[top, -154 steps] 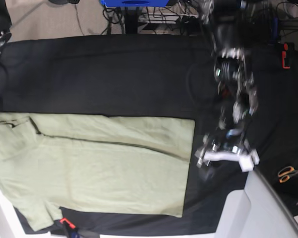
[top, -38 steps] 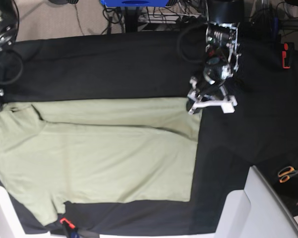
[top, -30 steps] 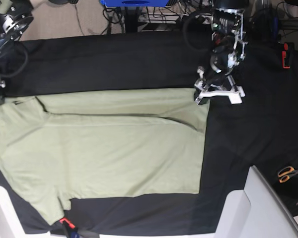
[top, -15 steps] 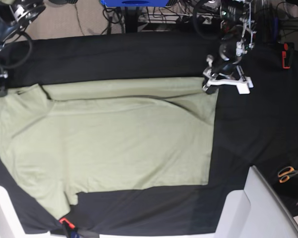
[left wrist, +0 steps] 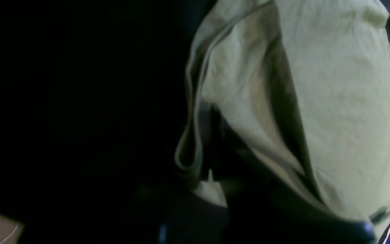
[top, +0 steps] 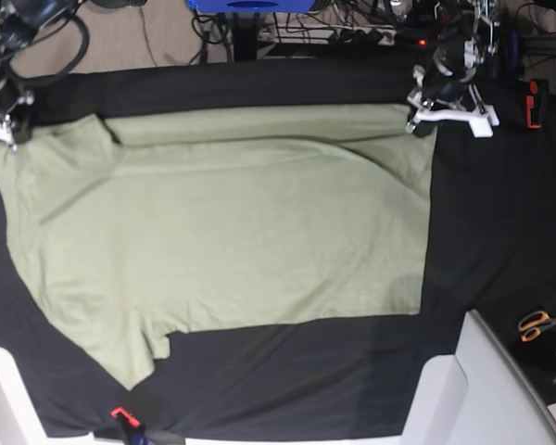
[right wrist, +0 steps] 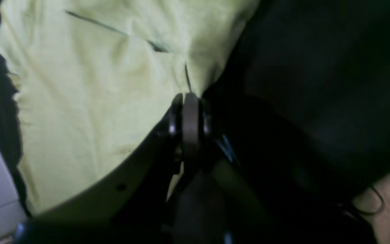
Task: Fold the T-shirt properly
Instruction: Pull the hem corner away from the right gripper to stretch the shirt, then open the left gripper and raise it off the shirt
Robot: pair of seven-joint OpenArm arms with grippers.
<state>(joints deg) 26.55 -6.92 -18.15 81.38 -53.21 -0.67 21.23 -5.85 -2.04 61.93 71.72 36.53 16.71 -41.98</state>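
The surface (top: 259,88) under black cloth is carrying the T-shirt (top: 222,232), now lying farther up and right than half a second earlier, spreading wider. Left pincer (top: 424,119) is clamping its far hem corner; right pincer (right wrist: 185,101) is pinching the shoulder edge, both drawn farther back.

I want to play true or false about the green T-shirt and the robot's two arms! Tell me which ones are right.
1. The T-shirt lies spread on a black cloth. True.
2. The right gripper has its jaws wide open. False: they are shut on the T-shirt's edge.
3. Orange-handled scissors sit on the T-shirt. False: they lie on the black cloth, well apart from it.
4. The left gripper is at a corner of the T-shirt. True.
5. The T-shirt is folded into a small square. False: it is mostly spread out.
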